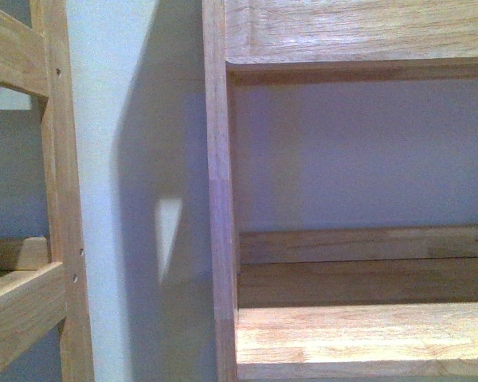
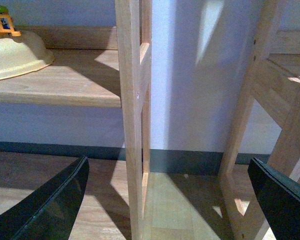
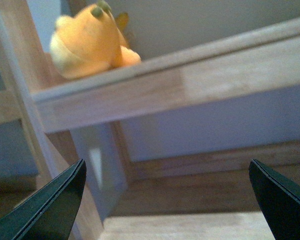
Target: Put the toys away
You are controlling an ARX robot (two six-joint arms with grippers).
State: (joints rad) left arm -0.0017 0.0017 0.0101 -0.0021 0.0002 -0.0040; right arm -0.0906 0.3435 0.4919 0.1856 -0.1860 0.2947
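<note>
We saw the plush (image 3: 92, 42) lying along the shelf (image 3: 190, 80), seemingly head outward; both grippers (image 2: 167, 200) (image 3: 165, 200) gaped wide, holding nothing.

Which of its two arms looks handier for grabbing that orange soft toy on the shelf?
The right. Its camera looks up at the orange plush toy lying on a wooden shelf, and the right gripper is open and empty. The left gripper, also open, faces shelf posts and a cream bowl instead.
</note>
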